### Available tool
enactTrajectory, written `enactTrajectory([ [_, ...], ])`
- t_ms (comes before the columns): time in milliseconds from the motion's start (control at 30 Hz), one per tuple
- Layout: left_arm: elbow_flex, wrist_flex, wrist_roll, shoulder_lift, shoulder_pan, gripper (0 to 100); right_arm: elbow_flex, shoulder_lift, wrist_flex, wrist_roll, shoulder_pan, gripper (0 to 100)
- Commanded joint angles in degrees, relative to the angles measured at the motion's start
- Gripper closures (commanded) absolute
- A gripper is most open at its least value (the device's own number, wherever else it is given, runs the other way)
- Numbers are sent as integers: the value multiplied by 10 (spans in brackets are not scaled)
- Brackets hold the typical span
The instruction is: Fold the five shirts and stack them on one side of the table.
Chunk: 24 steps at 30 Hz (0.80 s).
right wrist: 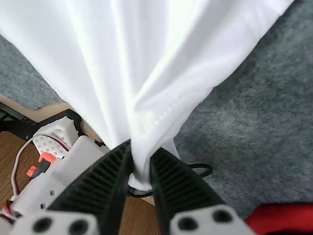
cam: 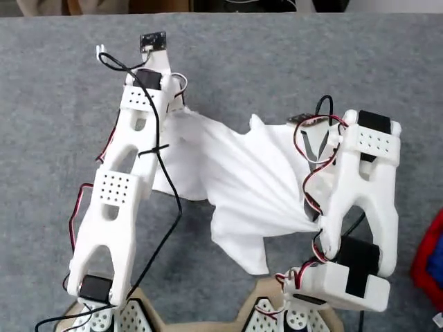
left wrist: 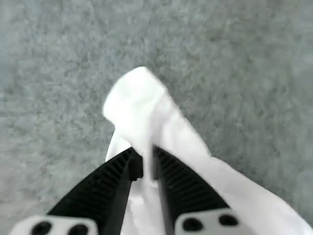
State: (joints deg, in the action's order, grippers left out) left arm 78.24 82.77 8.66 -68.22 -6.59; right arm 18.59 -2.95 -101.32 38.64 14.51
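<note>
we see the white fabric shirt (cam: 242, 180) strung from 10 to 4 o'clock, left gripper (left wrist: 143, 165) and right gripper (right wrist: 141, 167) each pinching an end.

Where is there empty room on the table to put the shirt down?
The grey table is bare outside the left arm, along the far edge beyond the white shirt, and at the far corner past the right arm. The middle is crowded: the shirt is stretched between both arms, and a red and blue thing sits at the right edge.
</note>
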Motion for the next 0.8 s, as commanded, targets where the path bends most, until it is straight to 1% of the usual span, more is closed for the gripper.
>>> enactTrajectory([
  [0,112,49,-7,8,-1,981,0,-26,-7,7,6,992],
  [100,177,104,-9,9,-1,981,0,-26,0,4,6,992],
  [167,178,139,-12,15,0,981,0,-26,7,3,6,991],
  [233,173,179,-33,36,1,981,-1,-26,9,3,5,991],
  [367,136,182,-35,83,23,981,-2,-26,18,3,-17,980],
  [433,110,182,-45,119,31,981,-7,-29,19,-3,-31,918],
  [533,14,183,-69,192,32,981,-41,-30,15,-28,-53,782],
  [600,-75,183,-79,255,30,981,-79,-30,4,-40,-67,716],
  [667,-170,183,-91,326,23,981,-121,-27,-7,-62,-83,680],
  [767,-321,182,-104,432,6,981,-174,-26,-8,-95,-101,678],
])
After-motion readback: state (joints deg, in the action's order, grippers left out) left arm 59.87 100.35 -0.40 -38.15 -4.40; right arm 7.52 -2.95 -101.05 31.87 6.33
